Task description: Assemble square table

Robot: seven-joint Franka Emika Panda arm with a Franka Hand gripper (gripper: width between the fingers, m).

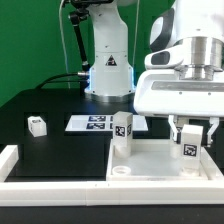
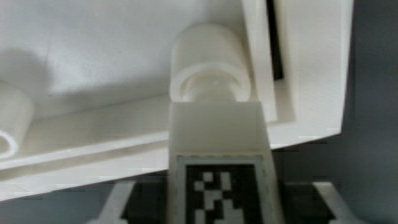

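I saw the pincer [image 1: 190, 138] clamped on 1 white tagged block leg [image 1: 188, 150], held upright over the large white plastic square panel [image 1: 150, 170]; I couldn't tell whether they touched. The smooth, raised-rimmed panel lay on the black counter [image 1: 50, 150] at the exterior view's right. A 2nd leg [image 1: 122, 130] stood upright on it. A small white tagged block [image 1: 37, 125] sat well apart.

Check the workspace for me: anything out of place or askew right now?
Only one thing: a stray small block sits alone on the black table at the exterior view's left, far from the square panel. The standing leg and the held leg in the gripper look upright; no damage shows.
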